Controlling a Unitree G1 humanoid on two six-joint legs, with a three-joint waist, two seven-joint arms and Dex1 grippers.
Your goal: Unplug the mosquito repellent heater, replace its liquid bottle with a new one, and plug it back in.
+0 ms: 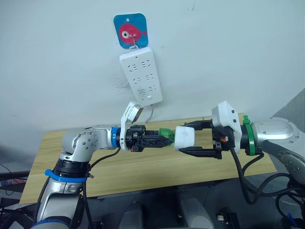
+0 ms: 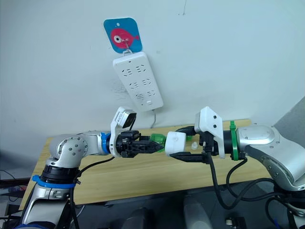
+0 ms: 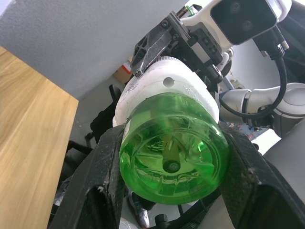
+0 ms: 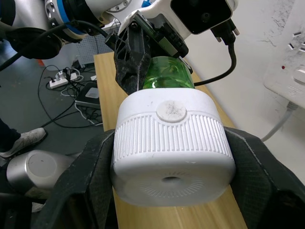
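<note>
Heater work happens in mid-air, in front of the wall where the power strip hangs from a fish-printed hook plate, above the wooden table. The mosquito repellent heater is unplugged and pinched between the two fingers of my right gripper, which are closed snugly on its white ribbed body. My left gripper is clamped on the green liquid bottle, whose neck sits in the heater's socket. I judge this the bottle-swap step, though I cannot tell whether this bottle is going out or in. To do it well I should keep both wrists on one axis, twist the bottle only, and hold the heater steady without squeezing harder.
</note>
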